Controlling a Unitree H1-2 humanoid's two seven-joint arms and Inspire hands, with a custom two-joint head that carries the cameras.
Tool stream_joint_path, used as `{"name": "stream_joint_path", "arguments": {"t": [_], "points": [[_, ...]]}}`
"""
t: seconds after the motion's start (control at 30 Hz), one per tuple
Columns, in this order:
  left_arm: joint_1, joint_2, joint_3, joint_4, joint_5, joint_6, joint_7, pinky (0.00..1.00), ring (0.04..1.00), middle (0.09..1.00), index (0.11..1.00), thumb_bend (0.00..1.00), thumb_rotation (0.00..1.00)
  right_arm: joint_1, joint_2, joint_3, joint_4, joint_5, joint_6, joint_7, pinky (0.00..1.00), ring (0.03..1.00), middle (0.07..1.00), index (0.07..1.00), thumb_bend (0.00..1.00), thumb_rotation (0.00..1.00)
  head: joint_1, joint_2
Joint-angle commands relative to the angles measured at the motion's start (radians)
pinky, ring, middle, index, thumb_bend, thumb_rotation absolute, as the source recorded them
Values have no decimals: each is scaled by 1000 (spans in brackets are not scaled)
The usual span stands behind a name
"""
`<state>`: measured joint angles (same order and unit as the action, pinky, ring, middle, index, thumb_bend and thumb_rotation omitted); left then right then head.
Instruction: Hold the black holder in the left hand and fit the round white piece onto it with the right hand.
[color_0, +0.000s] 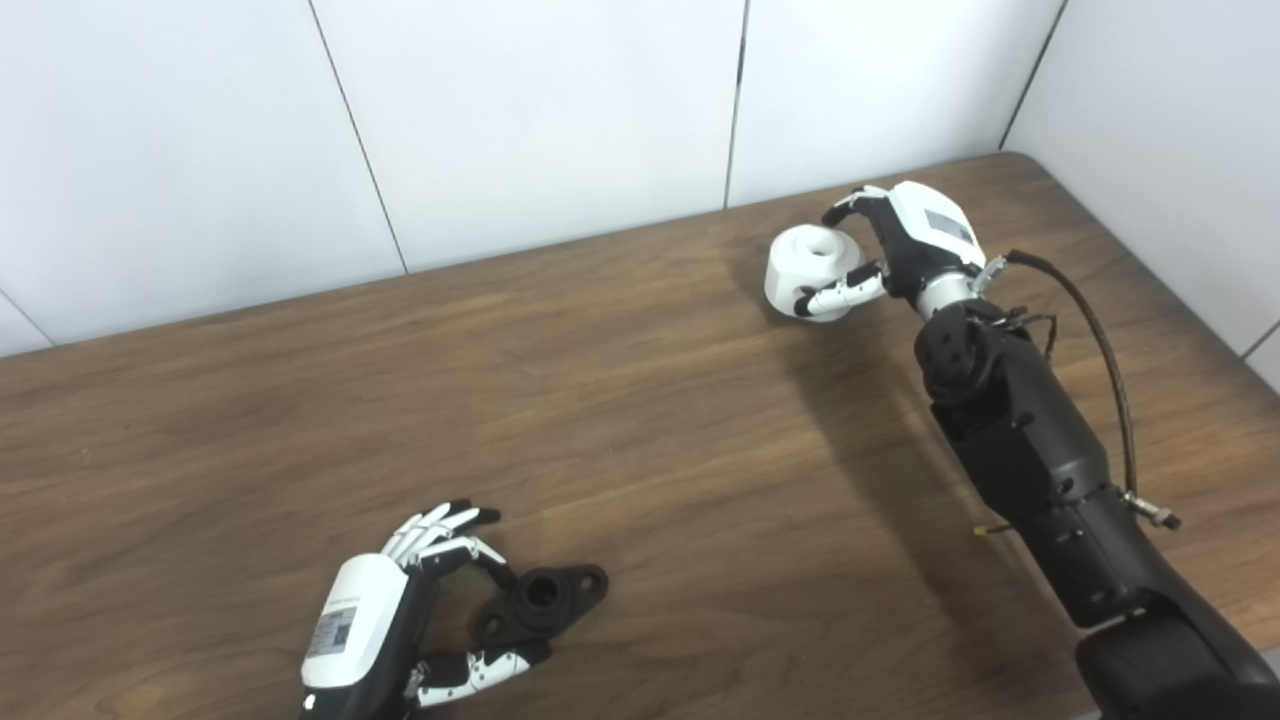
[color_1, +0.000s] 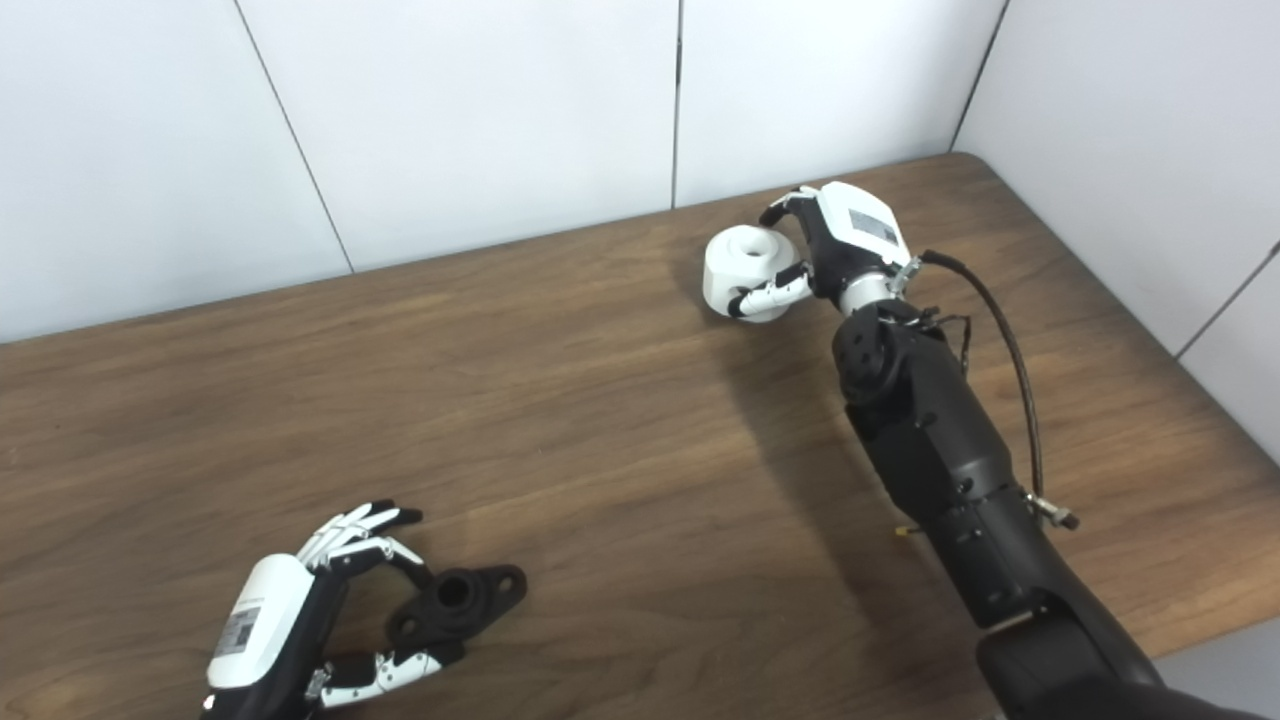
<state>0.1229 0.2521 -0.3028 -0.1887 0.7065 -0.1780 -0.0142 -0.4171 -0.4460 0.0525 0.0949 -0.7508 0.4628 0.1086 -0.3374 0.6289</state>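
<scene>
The black holder (color_0: 548, 598), a flanged piece with a round bore, lies flat on the wooden table (color_0: 640, 420) at the near left. My left hand (color_0: 400, 610) is beside its left end. The fingers are spread over the far side and the thumb (color_0: 480, 668) is at the near side, loosely around the holder without closing on it. My right hand (color_0: 915, 245) is at the far right, shut around the round white piece (color_0: 812, 265), a thick ring with a centre hole. The piece is at or just above the table top.
A white panelled wall (color_0: 560, 120) runs along the table's far edge and right side. The table's right corner (color_0: 1020, 160) is just behind the right hand. A cable (color_0: 1105, 340) loops beside the right forearm.
</scene>
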Motion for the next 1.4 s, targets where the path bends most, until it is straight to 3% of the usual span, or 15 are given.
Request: {"name": "stream_joint_path", "arguments": {"t": [0.0,0.87,0.93,1.0,1.37], "points": [[28,22,5,20,14,28,-26,880,889,818,485,518,43,-49,-26,-11,-9,-2,1,-24,831,951,909,730,802,294,-1,0],[24,14,2,14,31,33,-23,866,877,812,485,519,43,-59,-44,-3,-10,34,-20,-26,775,904,851,575,742,275,10,11],[24,13,3,14,31,32,-22,867,878,813,485,519,43,-60,-46,-1,-11,35,-18,-25,782,908,851,524,608,208,10,11],[24,13,5,18,27,30,-19,868,877,812,485,519,43,-60,-48,3,-13,34,-16,-21,783,907,851,500,541,173,10,11],[24,15,6,18,32,25,-14,875,875,809,485,519,44,-57,-51,10,-18,37,-26,-34,774,881,813,487,517,155,12,19]]}}
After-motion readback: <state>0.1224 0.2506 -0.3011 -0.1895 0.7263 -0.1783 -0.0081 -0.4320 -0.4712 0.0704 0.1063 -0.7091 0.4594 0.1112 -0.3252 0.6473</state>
